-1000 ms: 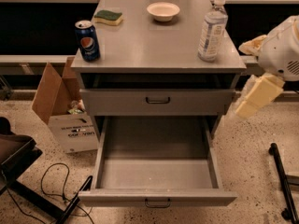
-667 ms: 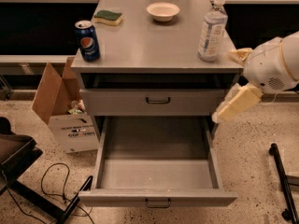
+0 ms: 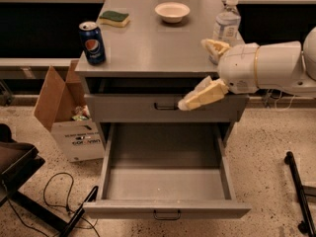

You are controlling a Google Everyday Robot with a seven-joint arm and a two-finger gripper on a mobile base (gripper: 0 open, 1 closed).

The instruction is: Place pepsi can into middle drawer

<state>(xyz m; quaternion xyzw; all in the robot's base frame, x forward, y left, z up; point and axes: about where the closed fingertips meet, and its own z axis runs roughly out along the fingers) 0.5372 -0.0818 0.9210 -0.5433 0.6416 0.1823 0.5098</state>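
The pepsi can (image 3: 92, 42), dark blue with a silver top, stands upright at the front left corner of the grey cabinet top (image 3: 153, 48). The middle drawer (image 3: 165, 181) is pulled far out below, a flat grey tray holding nothing, with a black bar handle on its front panel. My gripper (image 3: 193, 74) reaches in from the right on a white arm and hovers at the cabinet's front right edge, above the open drawer. Its cream fingers (image 3: 203, 94) are spread apart and hold nothing. The can is far to the gripper's left.
A clear water bottle (image 3: 226, 23) stands just behind the gripper. A white bowl (image 3: 172, 11) and a green-yellow sponge (image 3: 114, 18) lie at the back. The upper drawer front (image 3: 128, 107) is shut. A cardboard box (image 3: 64, 117), chair base (image 3: 19, 177) and cable lie left; black stand (image 3: 298, 191) right.
My gripper and arm have moved left from beside the cabinet's right side to its front right edge. The can and drawer have not moved.
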